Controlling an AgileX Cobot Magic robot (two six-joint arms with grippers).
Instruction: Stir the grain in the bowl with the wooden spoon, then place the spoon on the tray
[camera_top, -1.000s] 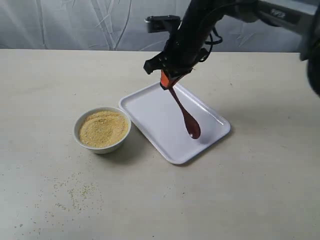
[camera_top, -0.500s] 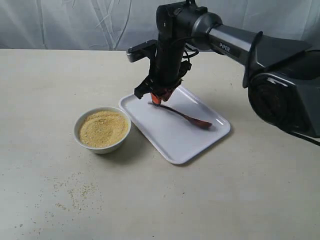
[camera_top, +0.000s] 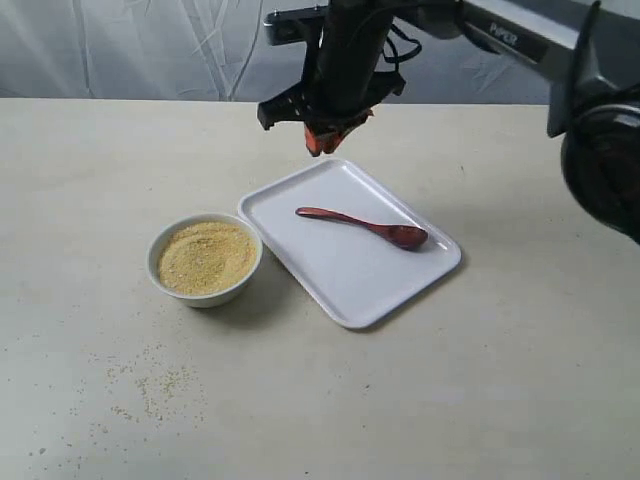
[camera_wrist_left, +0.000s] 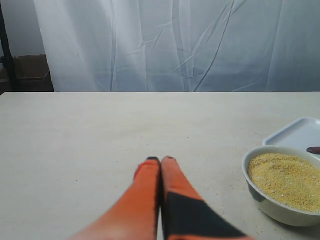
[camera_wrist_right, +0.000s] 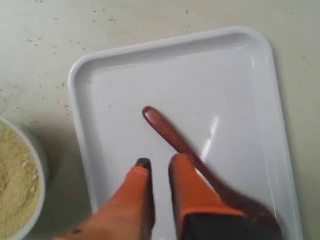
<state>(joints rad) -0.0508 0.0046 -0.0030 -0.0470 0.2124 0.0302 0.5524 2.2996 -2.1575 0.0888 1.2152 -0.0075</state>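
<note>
The dark reddish-brown wooden spoon (camera_top: 362, 224) (camera_wrist_right: 172, 135) lies flat on the white tray (camera_top: 330, 270) (camera_wrist_right: 240, 90), head toward the right. My right gripper (camera_top: 322, 143) (camera_wrist_right: 159, 161) hangs above the tray's far edge, open by a small gap, holding nothing. The small white bowl (camera_top: 205, 290) (camera_wrist_left: 265, 200) stands left of the tray, filled with golden grain (camera_top: 206, 256) (camera_wrist_left: 285, 177). My left gripper (camera_wrist_left: 160, 160) is shut and empty over bare table, apart from the bowl; it is out of the exterior view.
Spilled grains (camera_top: 150, 380) are scattered on the beige table (camera_top: 500, 380) in front of the bowl. A white curtain (camera_top: 150, 45) hangs behind the table's far edge.
My right gripper lowered the spoon from hanging upright to lying on the tray, let go of it, and rose toward the tray's far edge.
</note>
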